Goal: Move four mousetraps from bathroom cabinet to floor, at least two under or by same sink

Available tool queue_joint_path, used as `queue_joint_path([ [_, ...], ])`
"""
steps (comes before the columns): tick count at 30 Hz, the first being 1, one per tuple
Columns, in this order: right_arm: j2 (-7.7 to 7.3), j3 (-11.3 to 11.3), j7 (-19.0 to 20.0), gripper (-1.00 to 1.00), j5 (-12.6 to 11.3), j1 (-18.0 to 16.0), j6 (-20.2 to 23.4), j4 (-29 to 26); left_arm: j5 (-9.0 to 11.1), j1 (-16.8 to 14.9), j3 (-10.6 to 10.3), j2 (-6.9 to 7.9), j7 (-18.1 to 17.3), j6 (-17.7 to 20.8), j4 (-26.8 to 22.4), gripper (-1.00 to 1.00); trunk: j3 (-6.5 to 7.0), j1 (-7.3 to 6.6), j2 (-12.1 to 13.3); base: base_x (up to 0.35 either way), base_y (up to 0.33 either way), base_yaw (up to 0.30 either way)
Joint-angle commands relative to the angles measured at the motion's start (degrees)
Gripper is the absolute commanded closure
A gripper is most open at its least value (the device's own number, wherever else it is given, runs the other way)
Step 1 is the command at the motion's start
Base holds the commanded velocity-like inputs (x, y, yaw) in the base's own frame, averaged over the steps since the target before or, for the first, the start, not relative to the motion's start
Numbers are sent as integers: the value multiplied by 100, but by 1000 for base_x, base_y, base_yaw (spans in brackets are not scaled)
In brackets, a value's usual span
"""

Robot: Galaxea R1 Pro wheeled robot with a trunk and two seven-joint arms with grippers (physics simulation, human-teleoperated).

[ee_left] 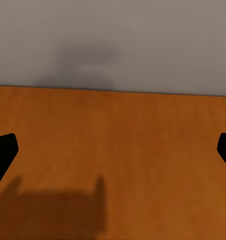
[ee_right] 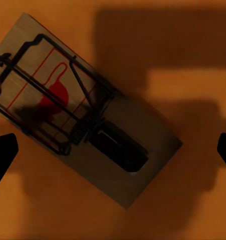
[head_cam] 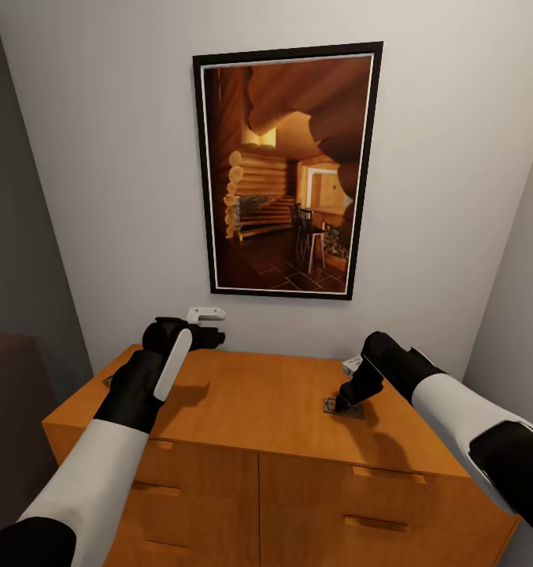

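Mousetrap [ee_right: 85, 112] flat on cabinet [head_cam: 258, 409], directly beneath spread right claw [ee_right: 113, 150]

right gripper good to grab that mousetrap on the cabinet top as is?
Probably yes. The right gripper hangs open directly above the mousetrap, which lies flat on the cabinet top between the fingertips, with nothing on or beside it.

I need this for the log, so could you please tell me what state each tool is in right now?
Left tool: open, holding nothing, over the cabinet top.
Right tool: open, poised over a mousetrap, not gripping it.
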Motion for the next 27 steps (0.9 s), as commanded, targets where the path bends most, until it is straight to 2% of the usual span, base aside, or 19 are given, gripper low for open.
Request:
queue_joint_path([
  [1,-5,18,59,-100,60,-4,7,-11,60,-6,-5,-5,59,18,-1,-100,-8,0,-5,0,0,0],
  [27,4,-8,66,-100,60,-4,7,-13,58,-6,-6,-55,64,26,2,-100,-8,0,-5,0,0,0],
])
